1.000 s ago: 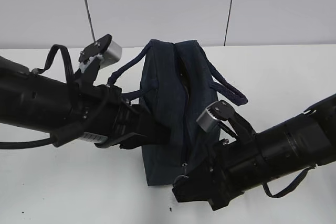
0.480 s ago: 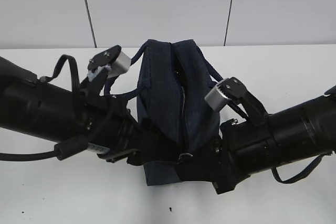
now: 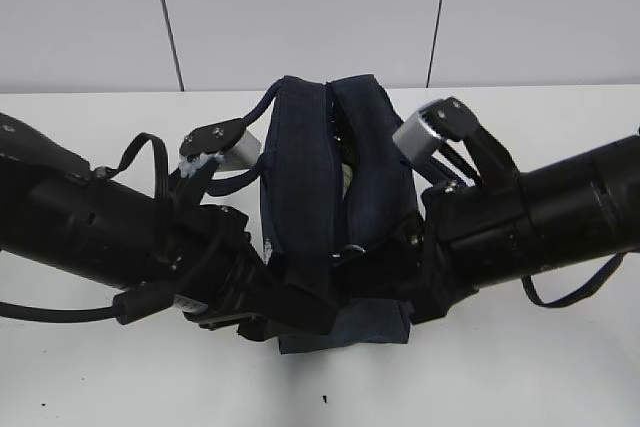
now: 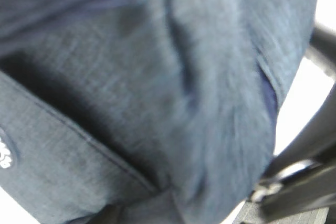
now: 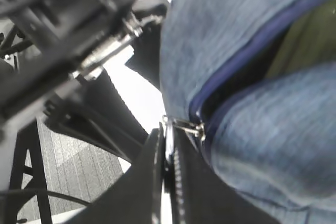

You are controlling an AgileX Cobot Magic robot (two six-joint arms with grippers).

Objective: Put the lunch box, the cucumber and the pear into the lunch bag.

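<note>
**Two arms crowding one navy bag**

While both arms are pressing in from either side, the bag (image 3: 325, 197) is standing upright in the middle of the white table (image 3: 520, 367), boxy and dark navy, its top parting along a long zipper. One bag, two strap handles looping off its sides, one metal ring pull (image 5: 184, 126). Through the open slit something yellow-green is showing inside, too hidden to name.

The right gripper (image 5: 167, 182) is moving upward partway along the zipper with its fingers closed flat together, pinching the ring pull between them. The left gripper is buried against the bag's left flank; its wrist camera is filling with blurred navy fabric, so I cannot tell whether its partly open fingers are holding cloth.

The bag's lower part is squeezed between the two black arms, with a strip of fabric showing beneath them on the table.
</note>
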